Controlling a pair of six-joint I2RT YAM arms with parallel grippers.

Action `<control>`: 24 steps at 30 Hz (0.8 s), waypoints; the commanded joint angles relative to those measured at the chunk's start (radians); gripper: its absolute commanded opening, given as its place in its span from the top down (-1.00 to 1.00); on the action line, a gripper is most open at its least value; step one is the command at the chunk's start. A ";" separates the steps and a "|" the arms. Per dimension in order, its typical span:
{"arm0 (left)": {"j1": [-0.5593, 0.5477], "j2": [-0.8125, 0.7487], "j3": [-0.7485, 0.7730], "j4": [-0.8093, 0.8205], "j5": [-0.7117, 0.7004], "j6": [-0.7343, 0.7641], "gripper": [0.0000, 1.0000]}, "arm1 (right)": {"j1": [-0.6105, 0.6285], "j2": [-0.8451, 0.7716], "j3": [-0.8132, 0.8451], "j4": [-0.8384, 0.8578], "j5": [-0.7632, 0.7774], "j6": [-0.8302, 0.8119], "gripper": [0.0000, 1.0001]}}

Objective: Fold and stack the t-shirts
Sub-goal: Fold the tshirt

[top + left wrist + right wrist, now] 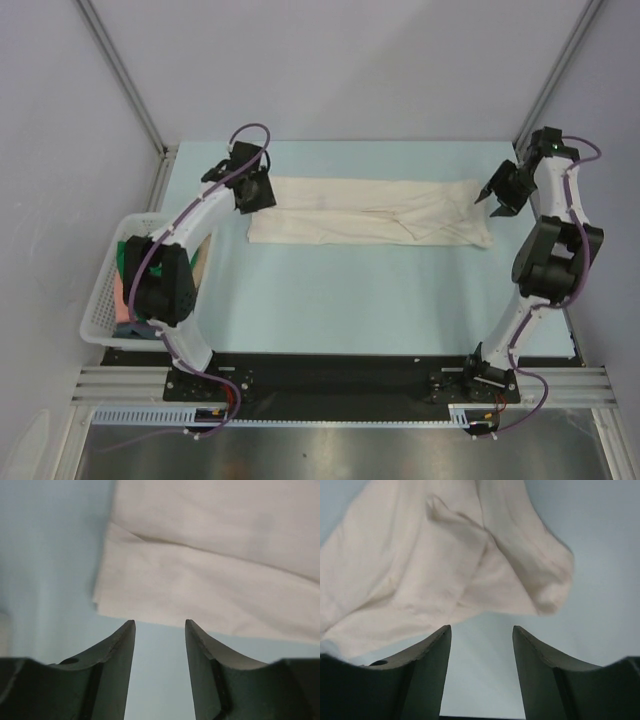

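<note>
The left gripper point(160, 621) is seen with its fingers spread. Only bare blue table point(350, 290) shows in the gap, and nothing is held or touched. The cream shirt point(370, 212) is found just beyond the fingertips in the left wrist view. Its layered corner is laid flat, up and slightly to the left of the gap, and its near edge runs off to the right. The cloth is clear of both tips.

Over to the right gripper point(481, 627), where the fingers are likewise spread, with nothing pinched. Plain table is seen between them. The rumpled end of the shirt is spread beyond the tips in the right wrist view. A rounded fold is bunched towards the right and looser creases are drawn away to the upper left. A narrow strip of table is left between cloth and tips.

From above, the shirt is shown as a long folded band, stretched across the far half of the table from one gripper to the other. Its left end is met by the left gripper, and its right end lies just beside the right one.

At the left edge, a white basket point(100, 305) is seen. A green shirt point(128, 250) and a pink shirt point(122, 300) are heaped inside it, partly hidden by the left arm.
</note>
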 commanded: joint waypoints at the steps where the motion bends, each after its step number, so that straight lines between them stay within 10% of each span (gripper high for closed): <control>1: -0.032 -0.041 -0.123 0.143 0.259 0.029 0.03 | -0.008 -0.190 -0.214 0.041 0.044 -0.069 -0.17; 24: 0.057 0.126 -0.051 0.104 0.363 0.028 0.12 | 0.059 -0.155 -0.386 0.134 0.260 -0.192 -0.22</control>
